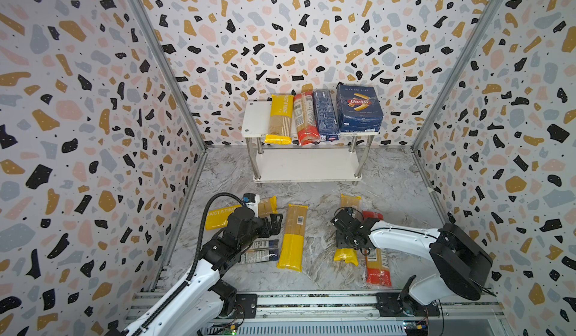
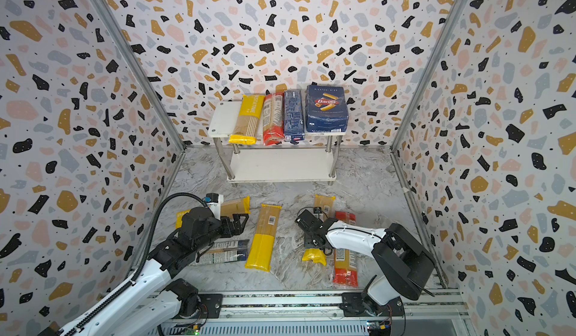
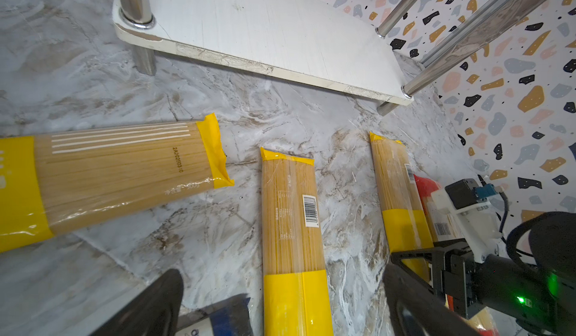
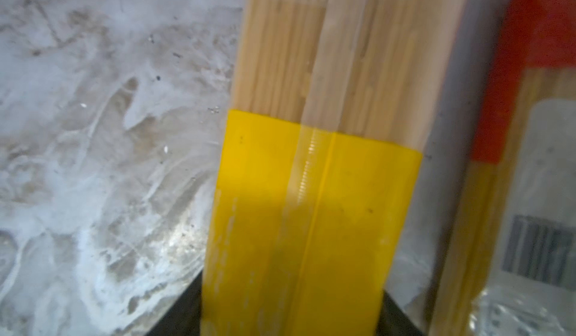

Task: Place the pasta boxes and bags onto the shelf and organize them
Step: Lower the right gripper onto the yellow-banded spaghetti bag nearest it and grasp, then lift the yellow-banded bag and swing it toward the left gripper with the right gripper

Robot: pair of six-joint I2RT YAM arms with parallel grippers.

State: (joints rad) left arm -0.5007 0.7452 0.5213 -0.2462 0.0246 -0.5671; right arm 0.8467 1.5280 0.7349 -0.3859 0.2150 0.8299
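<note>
The shelf (image 1: 255, 116) stands at the back wall. Its top board carries the wide pasta box (image 1: 358, 108), the narrow pasta box (image 1: 325, 114), a yellow bag (image 1: 280, 116) and a red-ended bag (image 1: 304, 117). On the floor lie a PASTATIME bag (image 1: 218, 216), a yellow bag (image 1: 293, 237) and a blue-ended clear bag (image 1: 261, 252). My left gripper (image 1: 277, 223) hangs open above the floor beside them, its fingers (image 3: 156, 303) wide apart and holding nothing. My right gripper (image 1: 344, 241) is closing on another yellow bag (image 4: 318, 178), a finger against each long side.
A red-ended bag (image 1: 377, 266) lies right beside the one my right gripper is closing on, partly under the right arm. The shelf's lower board (image 1: 308, 166) is bare. Patterned walls close in both sides and the back. A metal rail (image 1: 311, 300) runs along the front.
</note>
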